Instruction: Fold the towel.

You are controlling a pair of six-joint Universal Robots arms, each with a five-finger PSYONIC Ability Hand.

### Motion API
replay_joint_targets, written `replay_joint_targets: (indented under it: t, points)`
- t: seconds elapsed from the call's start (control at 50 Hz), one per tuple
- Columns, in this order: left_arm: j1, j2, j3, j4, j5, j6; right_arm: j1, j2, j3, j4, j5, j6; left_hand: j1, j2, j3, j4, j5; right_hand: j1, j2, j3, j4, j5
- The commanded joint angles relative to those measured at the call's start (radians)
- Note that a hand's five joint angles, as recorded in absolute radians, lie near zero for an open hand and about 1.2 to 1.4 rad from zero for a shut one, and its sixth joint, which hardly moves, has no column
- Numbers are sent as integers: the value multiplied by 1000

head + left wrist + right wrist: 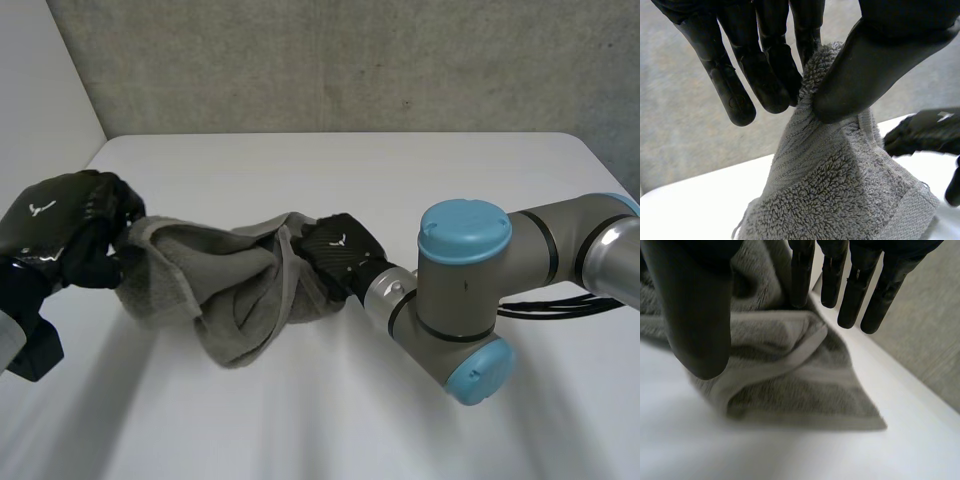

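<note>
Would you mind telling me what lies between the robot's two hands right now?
The grey towel, bunched and sagging, spans the whole stretch from the left hand to the right hand, as the head view shows.

On the table [380, 170], the towel [235, 300] — between left hand [60, 235] and right hand [335, 252].

- A white table [350, 160] with round corners is seen in front.
- A grey, rough wall [350, 60] is seen right behind it.
- A smooth white wall [40, 80] is seen at the left side.
- Soft shadows are cast on the table.
</note>
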Motion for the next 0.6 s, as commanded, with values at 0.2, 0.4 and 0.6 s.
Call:
replay_joint_targets:
  t: [0.2, 0.4, 0.6]
  points:
    - [116, -110, 6, 57, 5, -10, 47, 131, -211, -39, -2, 56, 111, 62, 60, 33, 98, 30, 27, 21, 27, 9]
    - [106, -116, 9, 62, 6, -10, 66, 296, -447, 107, -1, 3, 111, 62, 60, 33, 98, 41, 38, 33, 39, 21]
    - [118, -133, 14, 77, 6, -12, 83, 379, -567, 153, 42, -68, 111, 62, 60, 33, 98, 379, 376, 371, 377, 359]
